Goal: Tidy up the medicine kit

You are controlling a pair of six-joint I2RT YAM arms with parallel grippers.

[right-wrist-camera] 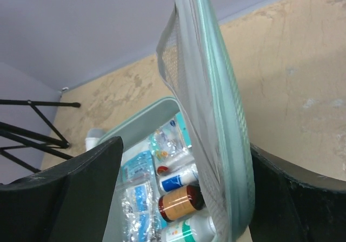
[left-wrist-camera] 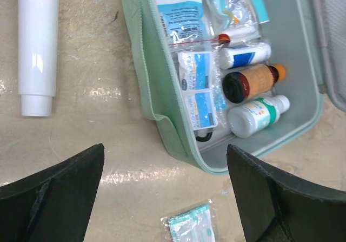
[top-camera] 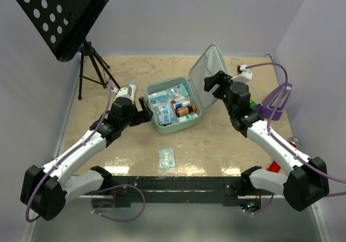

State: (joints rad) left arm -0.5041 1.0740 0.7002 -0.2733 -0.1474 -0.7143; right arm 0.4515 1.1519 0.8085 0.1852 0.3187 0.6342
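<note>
- Medicine kit: a pale mint-green case lying open near the middle of the counter, somewhat closer to the far edge than to the near edge.
- Lid: raised almost upright on the side of the case facing the right edge. Its inner face carries a grey mesh pocket.
- Contents along the side of the tray next to the lid: a brown bottle with an orange cap lies between a white bottle with a blue label and a white bottle with a green label. All three lie on their sides.
- Contents, remainder: a clear zip bag with a blue-printed card and blue-and-white sachets fill the side of the tray towards the left edge.
- Left claw: set just beside the wall of the case that faces the left edge. Its fingers are spread wide and it holds nothing.
- Right claw: its fingers are parted and straddle the raised lid. A gap shows between one finger and the mesh face, and the other finger sits close against the outer face, so the lid is not clamped.
- Loose teal packet: flat on the counter, between the case and the near edge.
- White tube: lying on the counter beside the case, towards the left edge.
- Black music stand: at the far left corner.
- Purple wedge-shaped object: by the right edge.
</note>
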